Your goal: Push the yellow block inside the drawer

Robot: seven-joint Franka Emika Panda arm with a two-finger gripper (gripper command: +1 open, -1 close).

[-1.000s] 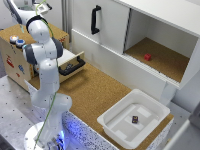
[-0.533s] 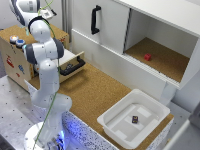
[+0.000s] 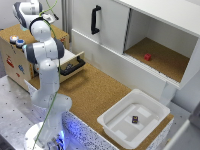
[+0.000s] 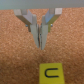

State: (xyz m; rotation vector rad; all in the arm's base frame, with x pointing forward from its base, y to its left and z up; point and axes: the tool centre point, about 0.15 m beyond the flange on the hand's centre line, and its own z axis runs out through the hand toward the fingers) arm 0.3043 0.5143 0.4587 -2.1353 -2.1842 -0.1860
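The drawer (image 3: 73, 62) of the light plywood box (image 3: 15, 62) stands pulled out, with its black bar handle (image 3: 73, 68) facing the cork counter. The yellow block (image 4: 50, 73), marked with a black letter, lies on a brown speckled surface in the wrist view. My gripper (image 4: 41, 39) is shut and empty, its fingertips pressed together a short way from the block and not touching it. In the exterior view the arm's hand (image 3: 46, 18) is over the top of the plywood box, and the block and fingers are hidden behind the arm.
Blue and white round items (image 3: 17, 41) sit on the box top. A big white cabinet (image 3: 107, 35) with a vertical black handle (image 3: 94, 19) has an open compartment holding a small red block (image 3: 147, 57). A white plastic tub (image 3: 131, 131) holds a small dark object (image 3: 134, 119).
The arm's hand has moved down and sideways over the plywood box. The drawer, tub and cabinet have not moved.
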